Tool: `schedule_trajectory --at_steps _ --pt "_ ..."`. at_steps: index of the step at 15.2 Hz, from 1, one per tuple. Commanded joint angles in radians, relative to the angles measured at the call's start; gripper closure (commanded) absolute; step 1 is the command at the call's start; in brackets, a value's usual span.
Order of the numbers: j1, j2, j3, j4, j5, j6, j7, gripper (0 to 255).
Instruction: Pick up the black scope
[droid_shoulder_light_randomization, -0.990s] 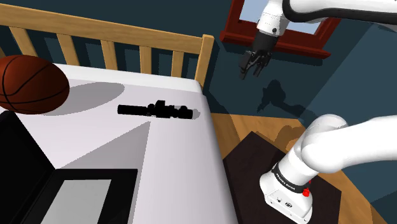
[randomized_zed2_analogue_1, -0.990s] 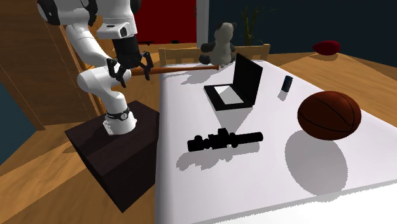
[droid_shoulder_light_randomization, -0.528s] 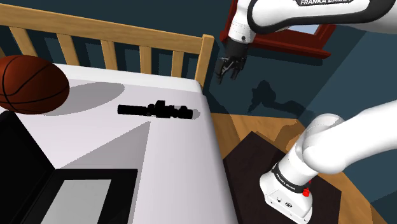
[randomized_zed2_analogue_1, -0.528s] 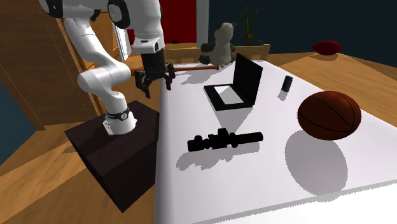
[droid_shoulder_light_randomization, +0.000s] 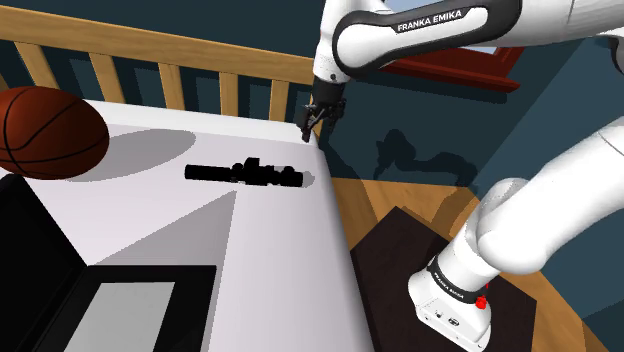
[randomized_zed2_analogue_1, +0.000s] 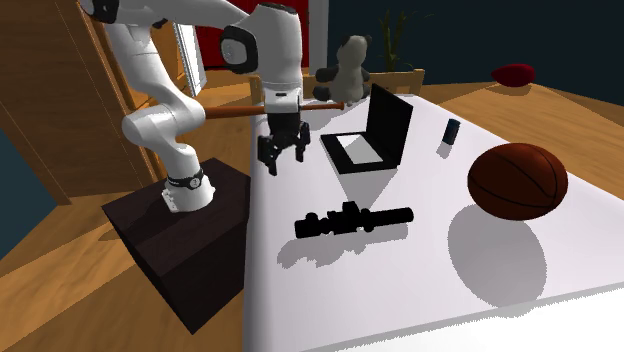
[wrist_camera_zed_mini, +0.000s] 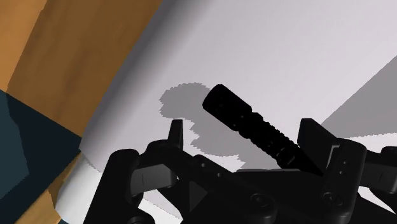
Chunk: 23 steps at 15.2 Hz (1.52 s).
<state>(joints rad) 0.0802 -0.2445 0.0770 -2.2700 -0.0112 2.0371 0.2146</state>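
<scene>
Approach step: my black two-finger gripper, fingers spread and empty, hovers near the long black tubular scope, off the shoulder view's right end; next: descend, straddle barrel.

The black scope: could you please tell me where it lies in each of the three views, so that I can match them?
Shoulder view: the black scope lies mid-picture on the white surface, near its right edge, below-left of the gripper.
Second exterior view: lower middle, on the white surface, below the gripper, left of the basketball.
Wrist view: one end reaches out ahead, between the open fingers.
Shared landmark: the gripper.
</scene>
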Motion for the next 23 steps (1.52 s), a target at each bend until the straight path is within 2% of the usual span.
schedule_trajectory --at_steps 1,8,14,23 --pt "0.009 0.07 0.018 0.041 -0.011 0.027 0.017 0" --pt "0.045 0.331 0.063 0.227 -0.076 0.093 0.076 0" --pt "0.092 0.56 0.08 0.433 -0.145 0.102 0.122 0" --pt "0.1 0.627 0.073 0.415 -0.165 0.185 0.14 0"
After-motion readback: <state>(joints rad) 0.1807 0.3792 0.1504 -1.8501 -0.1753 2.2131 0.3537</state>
